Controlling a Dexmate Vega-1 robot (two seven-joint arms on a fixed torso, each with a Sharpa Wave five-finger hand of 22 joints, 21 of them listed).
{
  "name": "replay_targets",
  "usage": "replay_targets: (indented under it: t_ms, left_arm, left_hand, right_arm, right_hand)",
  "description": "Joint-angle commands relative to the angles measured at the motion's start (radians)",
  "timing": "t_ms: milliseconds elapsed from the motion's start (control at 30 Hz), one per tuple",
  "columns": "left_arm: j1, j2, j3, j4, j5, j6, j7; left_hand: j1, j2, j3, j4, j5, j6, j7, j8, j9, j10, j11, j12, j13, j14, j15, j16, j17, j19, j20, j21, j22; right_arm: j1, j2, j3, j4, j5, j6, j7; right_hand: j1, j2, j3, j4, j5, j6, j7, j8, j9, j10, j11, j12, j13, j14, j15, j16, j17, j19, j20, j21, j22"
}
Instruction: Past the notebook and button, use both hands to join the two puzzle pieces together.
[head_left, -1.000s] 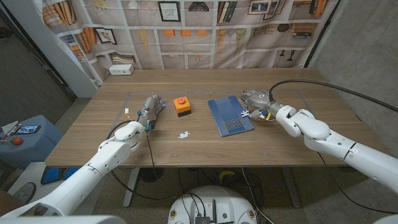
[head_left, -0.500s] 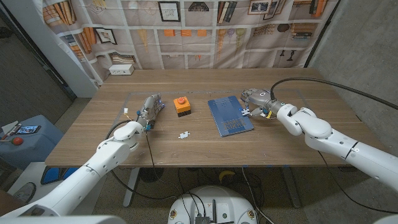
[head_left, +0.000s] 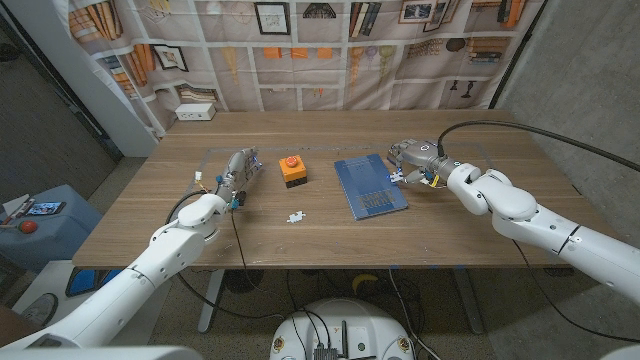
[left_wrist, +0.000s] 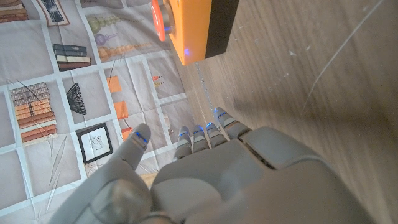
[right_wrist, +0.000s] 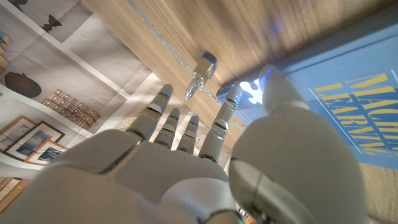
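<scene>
The left hand (head_left: 237, 172) has slid a little toward the upper left of the head view over the last second, while the right hand (head_left: 412, 160) has crept up and to the right along the notebook's far edge; the things on the bench have kept their places.

The left hand sits left of centre in the head view, just left of the button (head_left: 291, 170). In its wrist view the fingers (left_wrist: 205, 135) reach out side by side with nothing between them and the thumb, so it holds nothing. The orange button (left_wrist: 193, 28) shows at the top of that view, apart from the fingertips.

The right hand is right of centre in the head view, at the upper right corner of the blue notebook (head_left: 369, 186). A small white puzzle piece (head_left: 393, 181) is held up between its thumb and a fingertip. In the right wrist view this piece (right_wrist: 249, 88) appears between the thumb and a fingertip, which pinch it.

The other puzzle piece (head_left: 295, 216) lies alone on the wooden bench (head_left: 330, 240) at the middle of the head view, below the button and well apart from both hands.
</scene>
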Motion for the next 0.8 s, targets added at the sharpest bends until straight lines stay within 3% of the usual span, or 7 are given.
replay_targets:
  t_ms: [33, 433, 800]
  left_arm:
    - [0.052, 0.046, -0.029, -0.059, 0.019, -0.027, -0.002]
    - [0.094, 0.115, -0.051, -0.133, 0.077, -0.031, 0.003]
    - [0.148, 0.172, -0.075, -0.186, 0.155, -0.057, 0.018]
  left_hand:
    - [0.001, 0.074, 0.004, -0.010, -0.002, 0.021, -0.005, 0.008, 0.005, 0.017, -0.009, 0.008, 0.004, 0.013, -0.002, 0.003, -0.001, 0.008, 0.000, 0.005, 0.003]
    - [0.000, 0.070, 0.010, -0.015, -0.001, 0.069, -0.005, 0.019, 0.005, 0.046, -0.021, 0.013, 0.004, 0.039, -0.003, 0.006, -0.001, 0.023, -0.003, 0.009, 0.002]
    - [0.016, 0.075, 0.016, -0.036, -0.002, 0.113, -0.024, 0.023, 0.005, 0.076, -0.029, 0.016, 0.004, 0.062, -0.010, 0.007, -0.003, 0.040, -0.001, 0.012, 0.002]
  right_arm:
    - [-0.012, -0.018, 0.024, -0.018, 0.017, -0.014, 0.006]
    - [-0.035, -0.046, 0.051, -0.050, 0.037, -0.022, 0.010]
    - [-0.070, -0.083, 0.093, -0.107, 0.067, -0.048, 0.037]
  right_hand:
    - [0.005, 0.008, -0.006, -0.001, 0.004, 0.007, 0.002, 0.005, 0.005, 0.010, -0.002, 0.002, 0.001, 0.009, -0.003, 0.005, 0.005, 0.007, 0.002, -0.004, 0.004]
    - [0.005, 0.009, -0.009, 0.000, 0.003, 0.008, 0.002, 0.005, 0.005, 0.018, -0.001, 0.000, 0.001, 0.017, -0.009, 0.008, 0.007, 0.010, 0.002, -0.005, 0.004]
    - [0.004, 0.009, -0.012, 0.002, 0.002, 0.007, 0.002, 0.004, 0.004, 0.022, 0.001, -0.002, 0.001, 0.022, -0.011, 0.009, 0.008, 0.011, 0.002, -0.007, 0.004]
